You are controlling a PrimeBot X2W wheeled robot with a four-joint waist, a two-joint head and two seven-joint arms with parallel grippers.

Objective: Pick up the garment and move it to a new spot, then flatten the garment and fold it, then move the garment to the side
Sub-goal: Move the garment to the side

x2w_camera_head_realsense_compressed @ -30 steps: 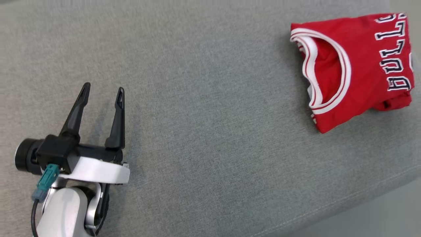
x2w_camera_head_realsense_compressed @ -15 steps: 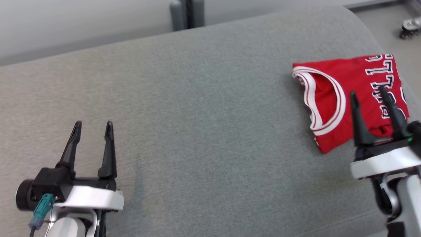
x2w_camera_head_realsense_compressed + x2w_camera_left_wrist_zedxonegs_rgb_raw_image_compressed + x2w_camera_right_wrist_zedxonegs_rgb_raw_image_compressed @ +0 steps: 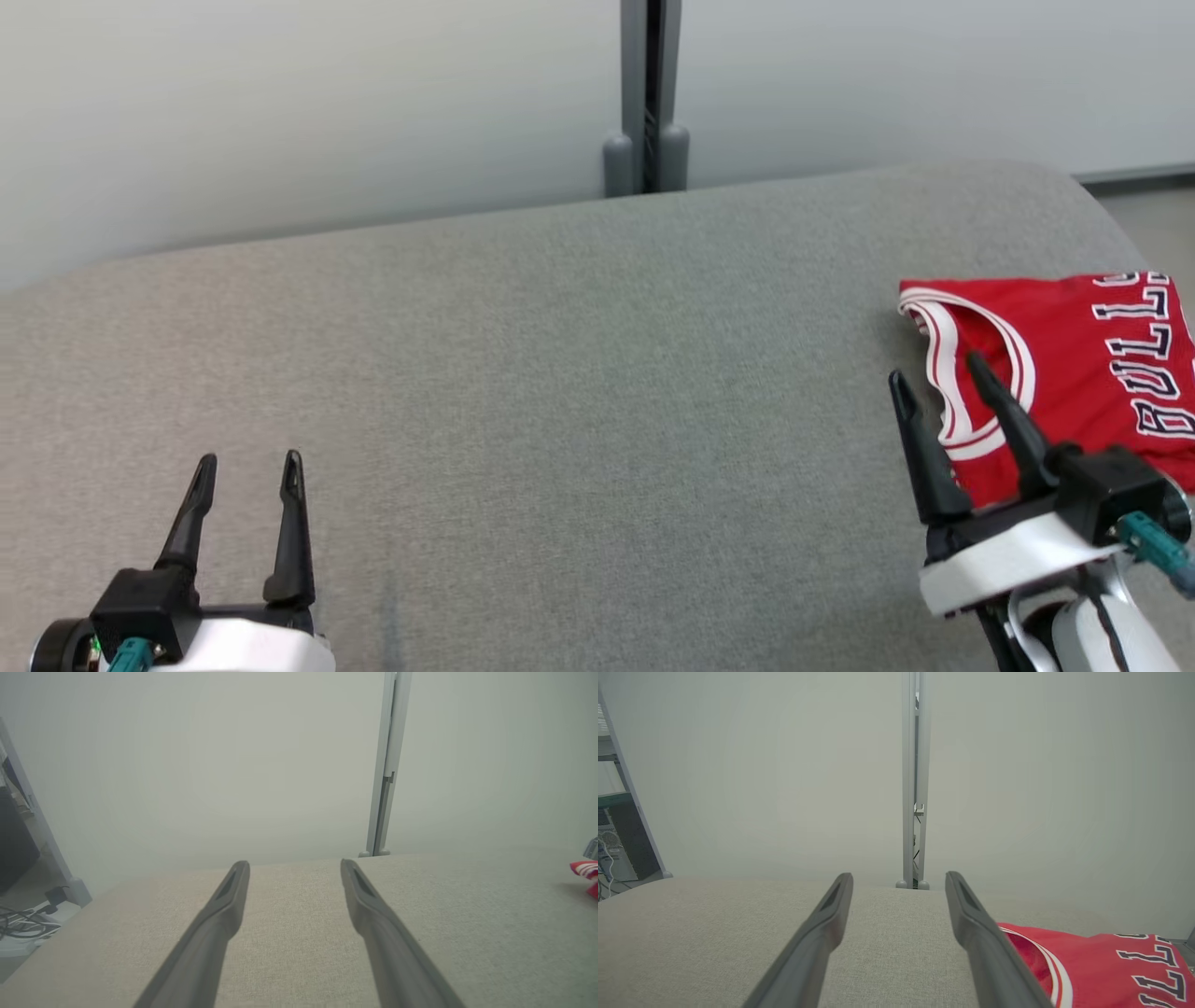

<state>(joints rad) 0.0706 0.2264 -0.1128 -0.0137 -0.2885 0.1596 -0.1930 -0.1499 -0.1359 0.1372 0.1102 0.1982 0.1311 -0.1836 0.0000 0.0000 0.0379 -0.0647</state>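
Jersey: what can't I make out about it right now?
- Head view: jersey, right side cut off by the frame edge; lettering incomplete.
- Head view: its near edge hidden behind the right end effector.
- Left wrist view: a red sliver at the edge, too small to judge.
- Fold layers: cannot tell.

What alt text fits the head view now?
A folded red Bulls jersey lies at the right end of a grey upholstered surface. The left end effector and right end effector are open and empty at the bottom corners.
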